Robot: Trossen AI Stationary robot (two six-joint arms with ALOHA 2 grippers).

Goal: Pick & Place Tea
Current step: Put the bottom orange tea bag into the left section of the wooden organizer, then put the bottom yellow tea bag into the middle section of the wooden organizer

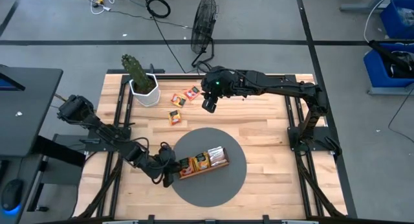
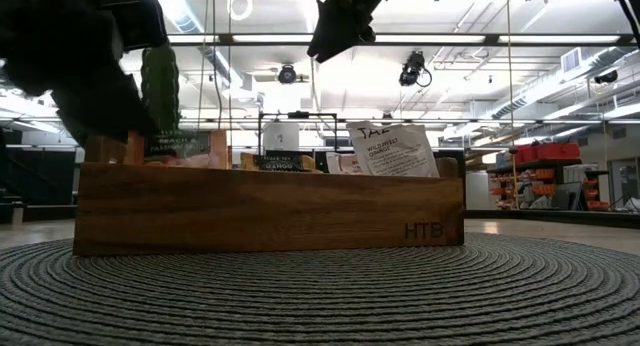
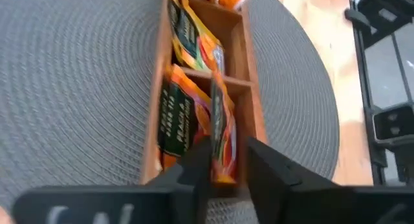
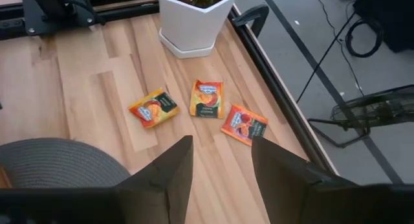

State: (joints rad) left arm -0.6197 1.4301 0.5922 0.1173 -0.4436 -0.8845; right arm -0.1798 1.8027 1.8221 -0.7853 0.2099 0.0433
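A brown wooden divided tray lies on a round grey mat and holds several tea sachets standing on edge. My left gripper hangs over the tray's left end, open. Its fingers stand on either side of an orange sachet that stands in the end compartment. Three loose orange sachets lie flat on the wood near the far left. My right gripper hovers open above the table beside them, nothing between its fingers. My left gripper reaches slanting down into the tray's end compartment. The orange sachet stands on edge between its fingers, its lower edge in the compartment. One finger lies close along the sachet's face. Whether it touches the sachet, I cannot tell.
A white pot with a cactus stands at the table's far left, just beyond the loose sachets. Black frame rails run along the table's left and right sides. Bare wood lies between the mat and the far edge.
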